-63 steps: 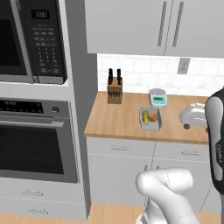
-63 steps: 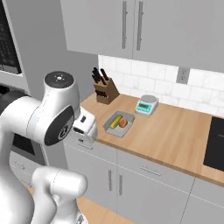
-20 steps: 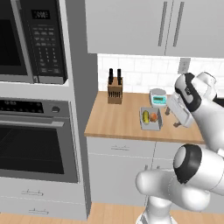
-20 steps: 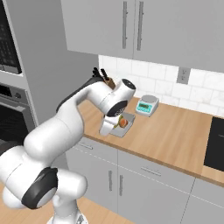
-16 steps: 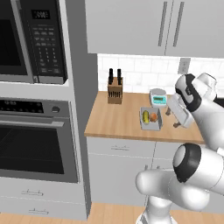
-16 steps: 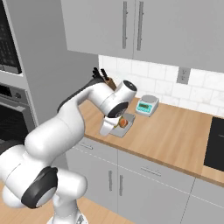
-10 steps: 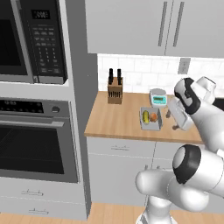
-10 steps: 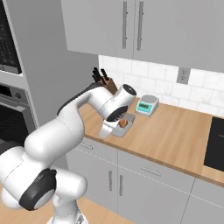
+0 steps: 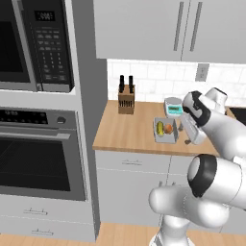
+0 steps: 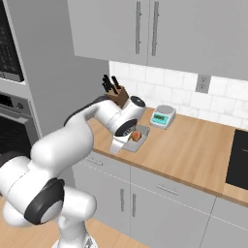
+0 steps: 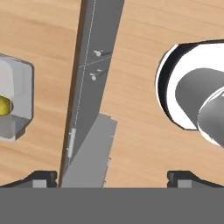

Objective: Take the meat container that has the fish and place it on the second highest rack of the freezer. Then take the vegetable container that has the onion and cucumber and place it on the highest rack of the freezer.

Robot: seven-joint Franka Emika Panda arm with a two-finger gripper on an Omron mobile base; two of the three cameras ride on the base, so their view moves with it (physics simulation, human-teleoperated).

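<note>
The vegetable container (image 9: 166,138) (image 10: 130,146) (image 11: 17,103) is a shallow grey tray near the front edge of the wooden counter. It holds the yellow-green cucumber (image 9: 160,129) (image 11: 3,106) and the orange onion (image 9: 168,129) (image 10: 137,136). My gripper (image 9: 188,141) (image 10: 115,148) (image 11: 113,180) hangs open just beside the tray, over the counter's front edge, fingers pointing down with nothing between them. The meat container, the fish and the freezer are out of view.
A knife block (image 9: 126,98) (image 10: 116,93) and a small kitchen scale (image 9: 173,106) (image 10: 162,117) stand at the back of the counter (image 9: 125,132). A black wall oven (image 9: 38,158) and microwave (image 9: 33,43) fill the tall column to the left. A dark cooktop (image 10: 240,160) lies at the right.
The arm has swung out from its folded pose, and over the last second the hand has sunk lower beside the tray. The jaws stayed open and the tray has not moved.
</note>
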